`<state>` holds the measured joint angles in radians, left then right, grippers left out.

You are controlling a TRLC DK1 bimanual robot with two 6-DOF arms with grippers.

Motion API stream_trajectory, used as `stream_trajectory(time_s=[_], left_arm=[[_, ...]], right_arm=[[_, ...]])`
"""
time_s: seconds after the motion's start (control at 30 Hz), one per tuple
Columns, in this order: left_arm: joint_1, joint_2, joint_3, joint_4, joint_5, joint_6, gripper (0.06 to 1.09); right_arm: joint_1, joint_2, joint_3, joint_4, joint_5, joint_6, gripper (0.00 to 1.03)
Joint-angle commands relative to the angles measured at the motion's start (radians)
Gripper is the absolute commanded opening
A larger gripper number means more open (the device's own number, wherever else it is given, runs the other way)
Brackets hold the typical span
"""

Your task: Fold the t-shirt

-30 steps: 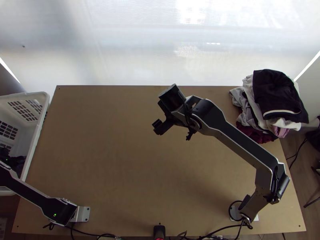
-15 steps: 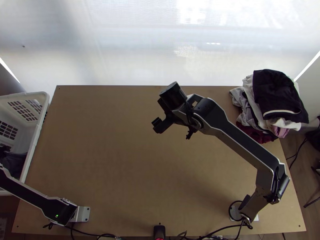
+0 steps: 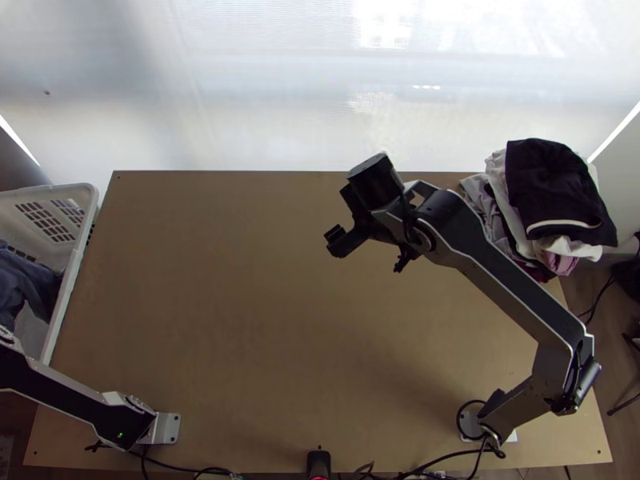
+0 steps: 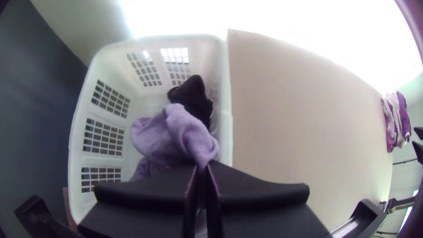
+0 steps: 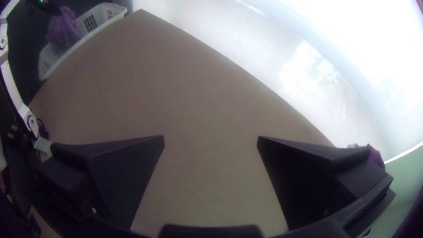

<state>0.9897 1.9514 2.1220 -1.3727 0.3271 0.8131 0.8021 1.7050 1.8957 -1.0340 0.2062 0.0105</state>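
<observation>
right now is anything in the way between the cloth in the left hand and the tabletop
Yes, the white basket's rim on the side facing the tabletop. The bunched cloth in the left hand is at the basket, so it probably needs lifting over that rim. Nothing else visible stands between.

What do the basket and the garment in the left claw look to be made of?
Basket: most likely molded plastic, smooth and white, judging by its regular grids of openings. Garment: soft, matte fabric, perhaps cotton knit; it hangs in rounded folds.

Bunched bluish t-shirt (image 4: 176, 132), in left pincer (image 4: 202, 169) over white basket (image 4: 226, 132)
</observation>
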Motion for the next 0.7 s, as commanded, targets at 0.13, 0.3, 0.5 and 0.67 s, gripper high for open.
stream_trajectory(time_s=[0.13, 0.3, 0.5, 0.67], left_arm=[[-0.324, -0.531, -0.306, -0.023, 0.089, -0.026, 0.10], [-0.678, -0.758, -0.459, -0.020, 0.069, -0.141, 0.10], [-1.215, -0.974, -0.741, 0.139, -0.088, -0.370, 0.10], [-1.616, -1.016, -0.906, 0.316, -0.272, -0.532, 0.10]], right_arm=[[-0.092, -0.169, -0.175, -0.001, -0.001, -0.007, 0.98], [-0.173, -0.285, -0.282, -0.001, -0.002, -0.007, 0.98], [-0.245, -0.446, -0.449, -0.008, -0.007, -0.009, 0.98], [-0.302, -0.573, -0.578, -0.029, -0.011, -0.009, 0.98]])
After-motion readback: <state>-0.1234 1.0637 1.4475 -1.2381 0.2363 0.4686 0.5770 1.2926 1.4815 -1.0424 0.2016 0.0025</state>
